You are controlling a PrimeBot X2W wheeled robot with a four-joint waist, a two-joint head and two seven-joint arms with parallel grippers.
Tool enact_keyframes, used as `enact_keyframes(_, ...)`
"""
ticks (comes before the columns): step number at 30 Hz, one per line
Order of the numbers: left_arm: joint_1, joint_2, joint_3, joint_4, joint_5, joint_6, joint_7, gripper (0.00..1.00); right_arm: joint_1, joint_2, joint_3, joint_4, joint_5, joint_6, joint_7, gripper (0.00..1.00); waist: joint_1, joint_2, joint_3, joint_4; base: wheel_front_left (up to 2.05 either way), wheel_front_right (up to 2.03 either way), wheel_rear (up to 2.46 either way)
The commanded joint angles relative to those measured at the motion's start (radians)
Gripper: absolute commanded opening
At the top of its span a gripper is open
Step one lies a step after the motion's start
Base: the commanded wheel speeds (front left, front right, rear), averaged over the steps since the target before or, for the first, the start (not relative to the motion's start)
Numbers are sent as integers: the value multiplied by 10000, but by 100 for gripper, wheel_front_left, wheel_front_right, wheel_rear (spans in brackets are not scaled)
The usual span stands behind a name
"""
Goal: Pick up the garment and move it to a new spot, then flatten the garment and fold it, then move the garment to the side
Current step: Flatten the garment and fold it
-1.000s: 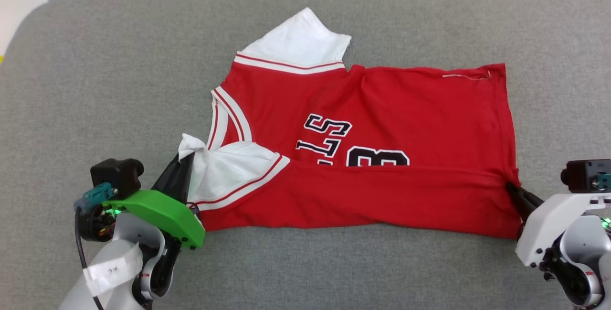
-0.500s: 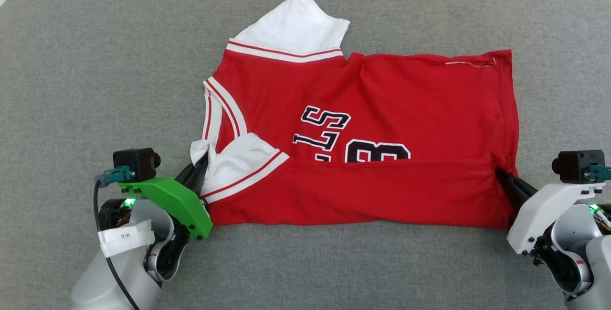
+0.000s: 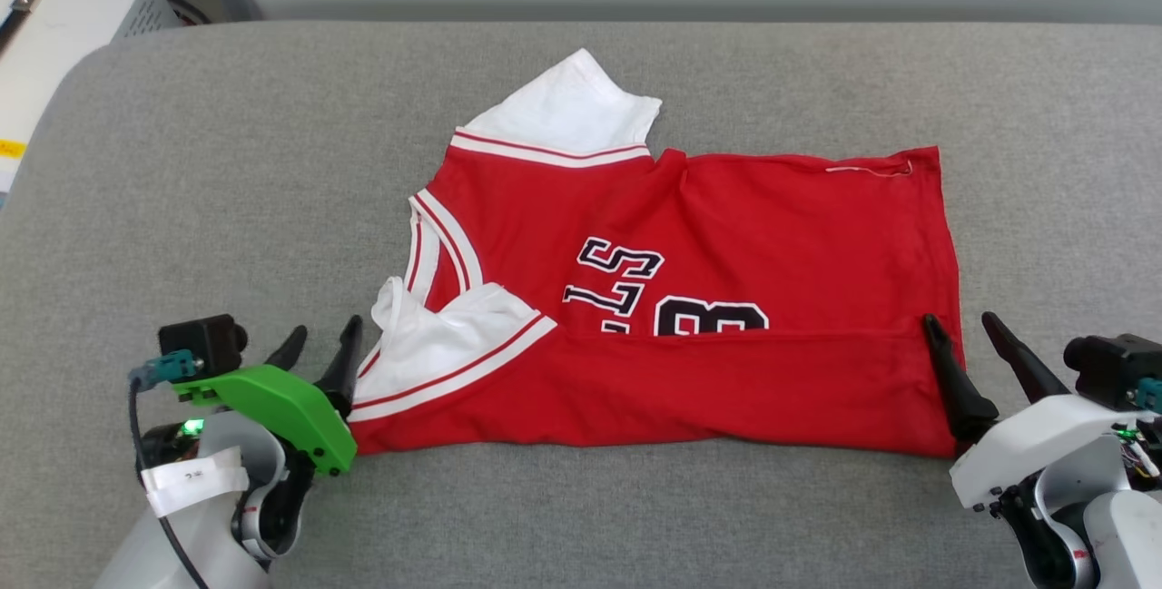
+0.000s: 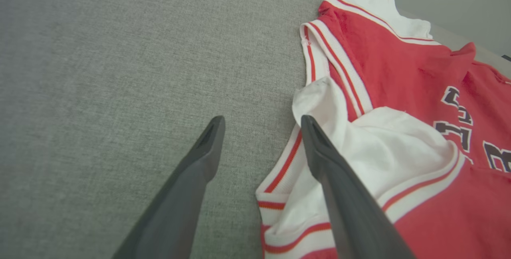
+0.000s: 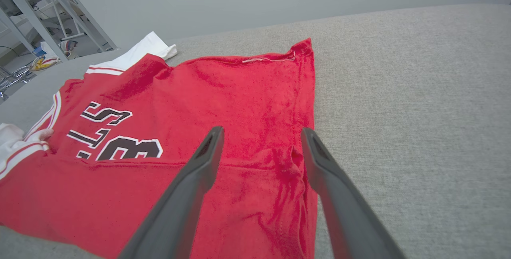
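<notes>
Left gripper (image 3: pixel 325 328) and right gripper (image 3: pixel 958 319) spread wide flanking the garment (image 3: pixel 690 299); right wrist view adds shelving (image 5: pixel 32 15).

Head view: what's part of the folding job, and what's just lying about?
Job: red garment; left gripper; right gripper; grey padded surface under it.
Lying about: white box at the far left; metal frame behind.

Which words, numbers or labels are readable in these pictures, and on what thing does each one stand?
"LS": black, white-edged letters lying sideways on the garment; the rest of the word is hidden under the folded edge.
"3": large digit on the garment, partly covered by the same fold, so not certain.
White tape on the left forearm: its marks are too small to read.
</notes>
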Motion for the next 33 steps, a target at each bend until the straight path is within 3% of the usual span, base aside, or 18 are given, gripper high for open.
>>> enact_keyframes(1, 116, 193, 61, -174, 34, 129, 14, 100, 178, 17, -78, -109, -191, -6, -236, 100, -1, 0, -401, -89, 0, 0, 0)
enact_keyframes(7, 371, 1042, -19, -1378, 55, 392, 1122, 100, 682, 335, -618, -599, -819, -6, -552, 100, -1, 0, -732, -196, 0, 0, 0)
enact_keyframes(12, 664, 1848, -281, -2581, -427, 277, 3114, 100, 1109, 746, -928, -1132, -1174, -6, -305, 100, -1, 0, -816, -351, 0, 0, 0)
enact_keyframes(18, 1003, 2416, -280, -3649, -1473, 905, 5511, 100, 1262, 1056, -1006, -1520, -1262, -6, -8, 100, -1, 0, -604, -561, 0, 0, 0)
enact_keyframes(27, 1164, 2375, -537, -3658, -1763, 1659, 6633, 100, 1040, 1163, -900, -1587, -1002, -6, 59, 100, -1, 0, 13, -893, 0, 0, 0)
enact_keyframes(33, 1020, 1940, -919, -3170, -1989, 1423, 7088, 100, 937, 1126, -911, -1478, -752, -6, 80, 100, -1, 0, 245, -1026, 0, 0, 0)
